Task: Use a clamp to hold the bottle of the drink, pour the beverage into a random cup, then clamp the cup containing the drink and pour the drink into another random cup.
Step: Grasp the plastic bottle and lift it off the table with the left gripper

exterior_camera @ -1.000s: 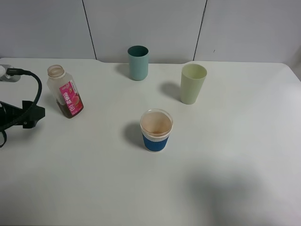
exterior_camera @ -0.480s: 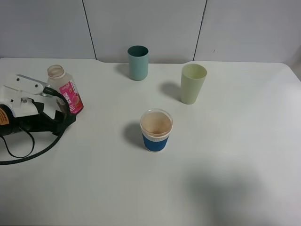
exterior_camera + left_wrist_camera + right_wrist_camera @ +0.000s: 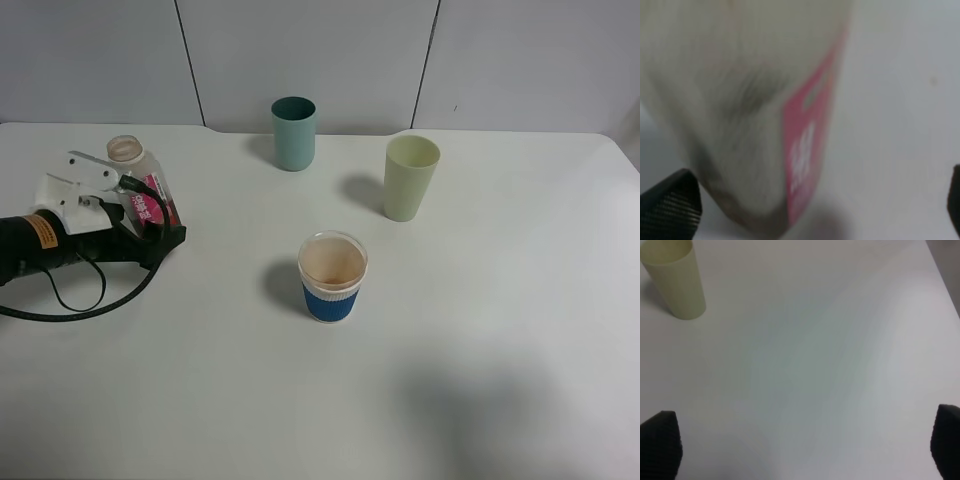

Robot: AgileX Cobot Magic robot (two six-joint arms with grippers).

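Advancing from the left edge, the clamp (image 3: 158, 232) is now bracketing the bottle of the drink (image 3: 135, 165) in the upper left, jaws standing wide, nothing gripped; closing is likely coming next.

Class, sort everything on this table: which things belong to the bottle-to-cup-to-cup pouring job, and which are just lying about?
Belongs to the job:
- left hand, open at the bottle
- pink-labelled bottle
- blue-sleeved cup
- pale green cup

Just lying about:
- teal cup
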